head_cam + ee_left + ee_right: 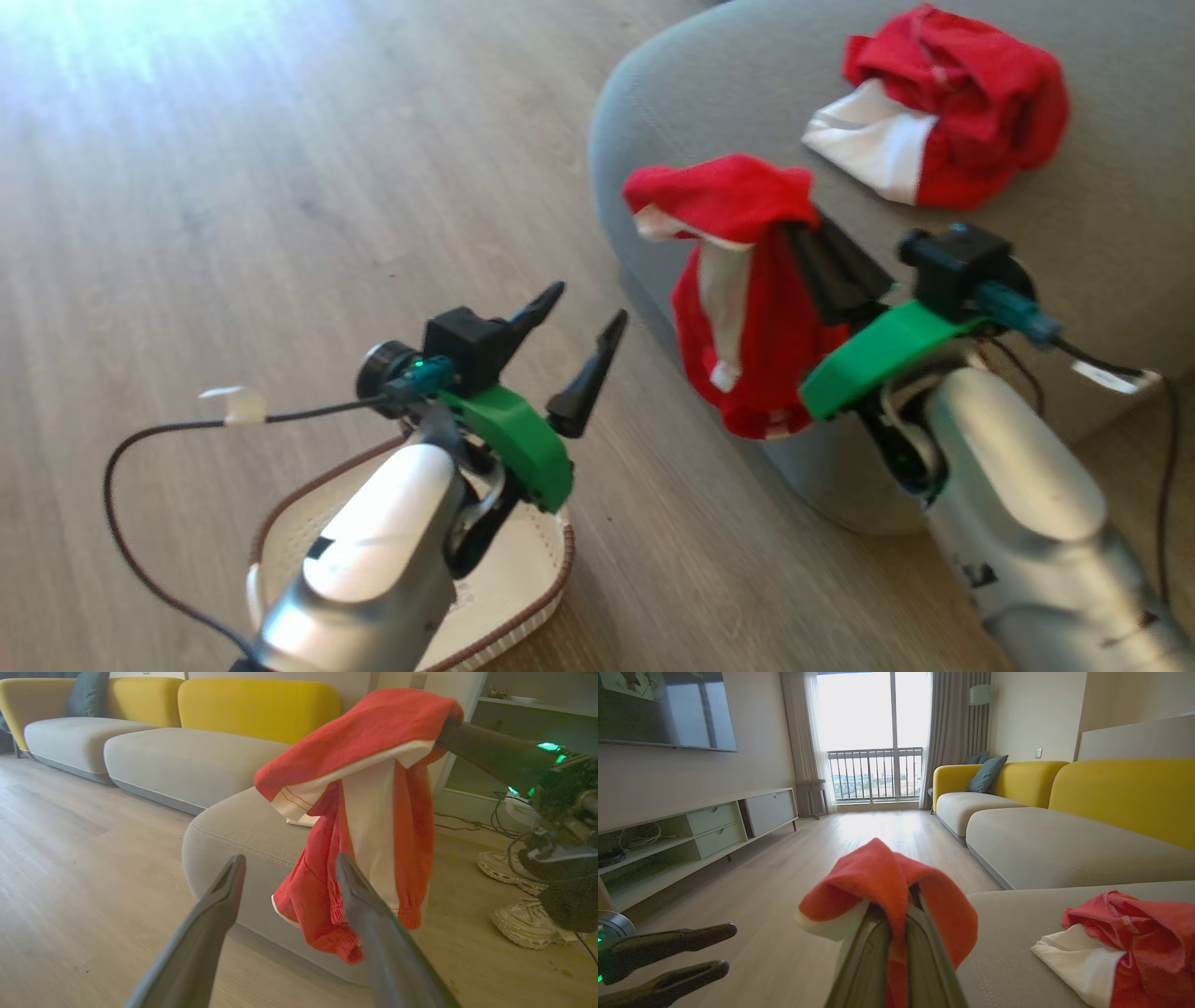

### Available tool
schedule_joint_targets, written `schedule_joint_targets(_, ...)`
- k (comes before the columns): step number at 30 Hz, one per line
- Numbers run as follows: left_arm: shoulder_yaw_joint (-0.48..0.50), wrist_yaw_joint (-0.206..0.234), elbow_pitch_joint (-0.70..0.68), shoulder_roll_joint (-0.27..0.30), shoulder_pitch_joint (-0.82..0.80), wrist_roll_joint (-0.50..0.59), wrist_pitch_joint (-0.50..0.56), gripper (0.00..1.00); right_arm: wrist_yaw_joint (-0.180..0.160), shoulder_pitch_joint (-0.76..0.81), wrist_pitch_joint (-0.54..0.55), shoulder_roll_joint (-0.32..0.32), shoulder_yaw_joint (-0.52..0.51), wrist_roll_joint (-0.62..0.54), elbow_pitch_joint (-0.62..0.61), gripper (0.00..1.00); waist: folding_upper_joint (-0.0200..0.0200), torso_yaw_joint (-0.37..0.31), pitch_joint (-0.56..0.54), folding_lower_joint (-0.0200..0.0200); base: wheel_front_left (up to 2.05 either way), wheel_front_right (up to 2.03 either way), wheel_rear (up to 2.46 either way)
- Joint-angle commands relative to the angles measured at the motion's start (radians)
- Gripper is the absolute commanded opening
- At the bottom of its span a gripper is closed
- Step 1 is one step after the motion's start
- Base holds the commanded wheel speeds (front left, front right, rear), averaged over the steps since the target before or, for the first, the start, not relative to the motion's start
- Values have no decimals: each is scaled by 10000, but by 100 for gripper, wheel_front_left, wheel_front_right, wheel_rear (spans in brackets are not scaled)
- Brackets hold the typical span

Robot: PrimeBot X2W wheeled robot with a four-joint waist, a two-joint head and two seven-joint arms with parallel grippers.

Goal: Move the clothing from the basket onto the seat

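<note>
— At the right hand, what do you record?
— Fingers pressed flat together, clamped on a red garment. The cloth is draped over the fingertips and hangs down below them, with a white panel showing on the side toward the other arm.
— Where does that hand stand against the seat?
— Its fingers are raised over the rounded corner of the grey cushion. The hanging cloth falls in front of the corner's side. Whether cloth touches upholstery cannot be determined.
— Anything beyond its fingertips?
— Noted: a second red garment, bunched, with a white cloth at its near edge. Both lie on top of the seat, ahead of the right hand and slightly to its right, well apart from the held piece.
— And the left hand?
— Fingers spread wide, nothing between them. It hovers above the wooden floor, to the left of the right hand, fingertips pointed toward the hanging cloth but apart from it.
— And the basket?
— On the floor, behind the left hand's fingers and beneath that forearm. Brown rim and pale bottom are visible.
</note>
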Motion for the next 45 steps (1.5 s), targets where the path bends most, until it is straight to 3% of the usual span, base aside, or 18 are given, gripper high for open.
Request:
schedule_joint_targets(1,198,-10,-327,54,-581,33,-97,100,-2,-21,-105,-10,-85,-36,-431,0,0,-273,88,0,0,0,0)
schedule_joint_targets(13,-1171,-12,-367,-40,-1540,-622,-97,100,-2,1542,-49,-170,-1893,-873,-2354,0,0,-664,741,0,0,0,0)
schedule_joint_targets(18,-1468,-12,-526,57,-1600,-762,-97,100,-2,1331,431,-700,-2222,-1437,-2879,0,0,-775,1153,0,0,0,0)
schedule_joint_targets(30,-1812,-13,-1127,1132,-1748,-849,-97,100,-2,-2187,1382,-2470,-2676,-2317,-2821,0,0,-851,2958,0,0,0,0)
schedule_joint_targets(40,-2171,-13,-1645,1959,-2065,-798,-17,100,-2,-5127,1821,-2800,-3117,-2975,-1219,0,0,-860,4103,0,0,0,0)
schedule_joint_targets(45,-2261,-13,-1883,2228,-2181,-756,198,100,-2,-6426,2114,-3206,-4408,-3786,-219,0,0,-559,4666,0,0,0,0)
